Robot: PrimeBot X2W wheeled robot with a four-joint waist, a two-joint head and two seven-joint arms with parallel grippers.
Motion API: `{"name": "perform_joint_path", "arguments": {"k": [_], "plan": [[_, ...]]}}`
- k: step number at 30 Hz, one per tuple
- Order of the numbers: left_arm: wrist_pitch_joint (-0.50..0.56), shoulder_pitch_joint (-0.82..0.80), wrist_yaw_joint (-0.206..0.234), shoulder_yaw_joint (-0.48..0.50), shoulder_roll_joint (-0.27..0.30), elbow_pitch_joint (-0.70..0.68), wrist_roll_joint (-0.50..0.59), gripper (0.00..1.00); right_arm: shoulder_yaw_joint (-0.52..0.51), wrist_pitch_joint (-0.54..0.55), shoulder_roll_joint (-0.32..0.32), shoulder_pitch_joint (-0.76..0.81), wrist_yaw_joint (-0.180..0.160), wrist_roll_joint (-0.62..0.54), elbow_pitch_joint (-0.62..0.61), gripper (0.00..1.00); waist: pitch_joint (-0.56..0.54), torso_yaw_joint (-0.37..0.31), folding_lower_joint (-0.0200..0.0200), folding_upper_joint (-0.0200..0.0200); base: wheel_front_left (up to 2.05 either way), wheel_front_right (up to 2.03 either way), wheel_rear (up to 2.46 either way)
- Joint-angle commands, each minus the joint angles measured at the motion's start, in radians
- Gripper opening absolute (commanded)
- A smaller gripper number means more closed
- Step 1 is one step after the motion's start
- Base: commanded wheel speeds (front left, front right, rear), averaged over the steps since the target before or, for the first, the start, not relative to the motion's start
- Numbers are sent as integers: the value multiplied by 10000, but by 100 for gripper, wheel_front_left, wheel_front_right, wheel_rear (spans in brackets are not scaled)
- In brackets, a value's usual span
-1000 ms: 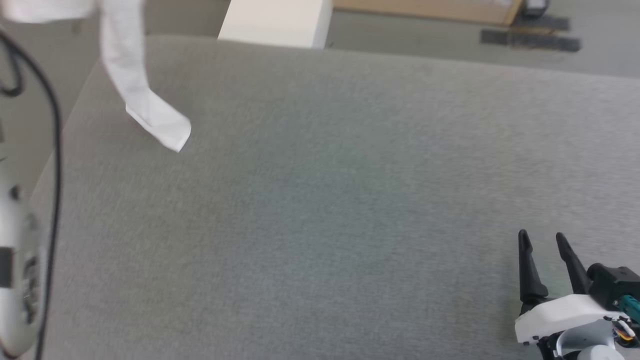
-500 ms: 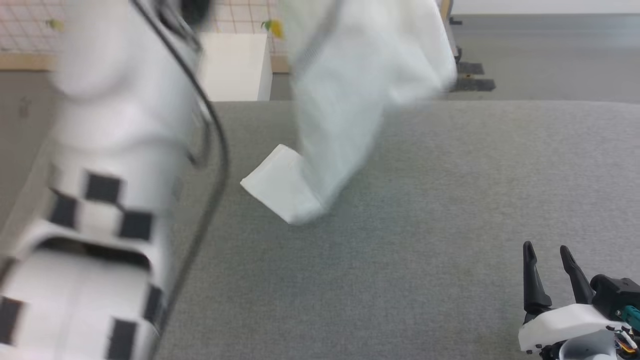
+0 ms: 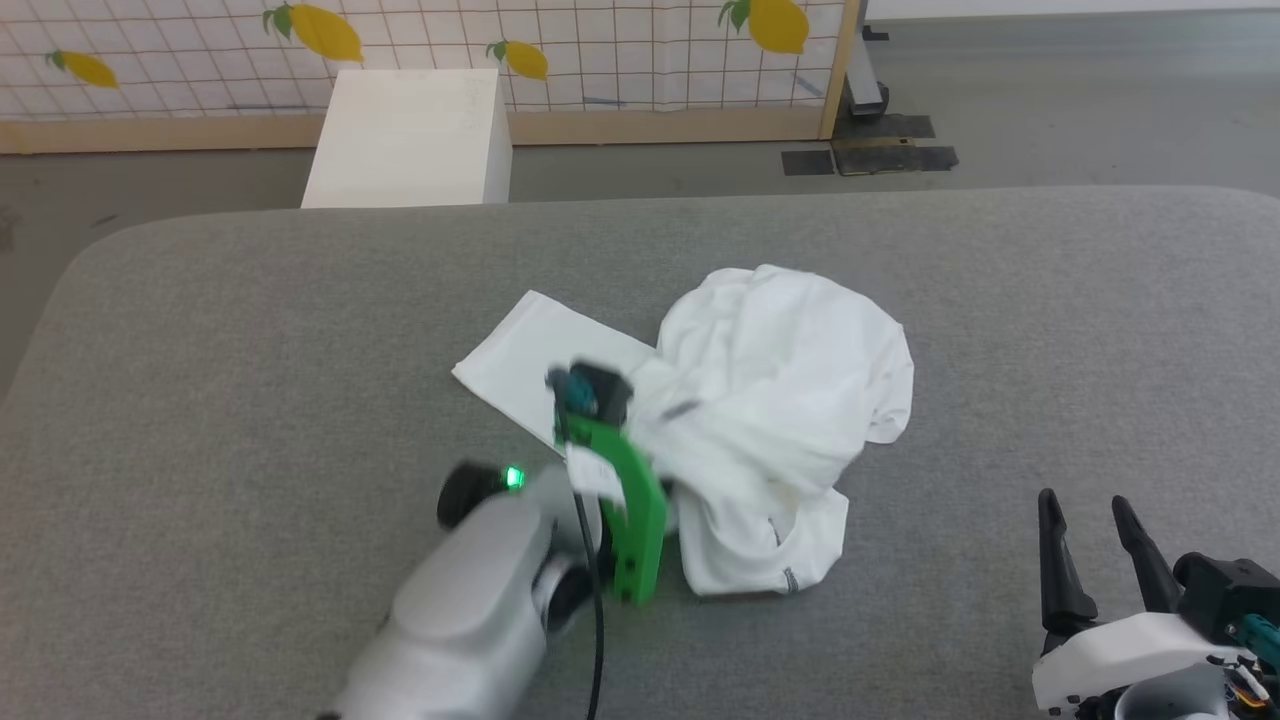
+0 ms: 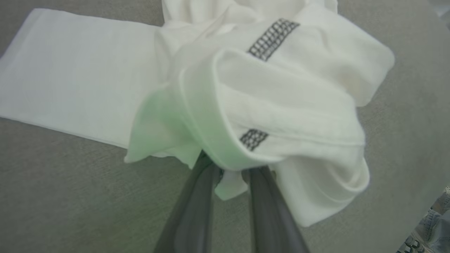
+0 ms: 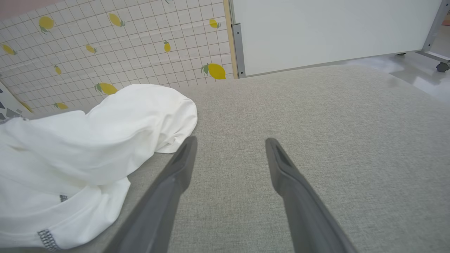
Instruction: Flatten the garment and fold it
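Observation:
The garment, a white shirt, lies crumpled in a heap at the middle of the grey padded table. One sleeve stretches flat to the left. My left arm, with its green wrist mount, reaches into the heap from the near side. In the left wrist view my left gripper is shut on a bunched fold of the garment with dark zigzag stitching. My right gripper rests at the lower right, open and holding nothing, to the right of the garment. Its fingers stand wide apart over bare table.
A rigid white box stands on the floor beyond the table's far edge. Behind it runs a lemon-patterned tiled panel. A white board on casters stands past the table's far right. The table's rounded left corner is at the far edge.
The head camera has swung. The garment hung from my raised left gripper before and now lies heaped on the table with the left arm lowered. The right gripper has stayed put.

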Motion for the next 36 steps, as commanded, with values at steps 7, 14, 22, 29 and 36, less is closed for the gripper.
{"name": "perform_joint_path", "arguments": {"k": [7, 14, 22, 29, 36], "plan": [[659, 1266, 329, -641, -12, 348, -764, 0, 11, 10, 3, -4, -15, -37, 58, 100, -71, -76, 0, 98, 0, 0, 0], [1523, 549, 856, 273, 134, -754, -2084, 100, 52, -39, 3, 233, -15, 78, 230, 100, -549, 171, 0, 98, 0, 0, 0], [1454, 568, 1573, 2172, 1408, -3239, -3204, 100, 85, -75, 3, 378, -15, 205, 233, 100, -1047, 385, 0, 98, 0, 0, 0], [-2721, 1719, 2206, 3769, 2715, -5403, -1671, 100, 332, 221, 3, 332, -15, 256, 52, 100, -1140, 465, 0, 98, 0, 0, 0], [-5837, 3824, 2671, 4170, 3308, -6212, 220, 100, 488, 1403, 3, 185, -15, 158, -163, 100, -921, 594, 0, 98, 0, 0, 0]]}}
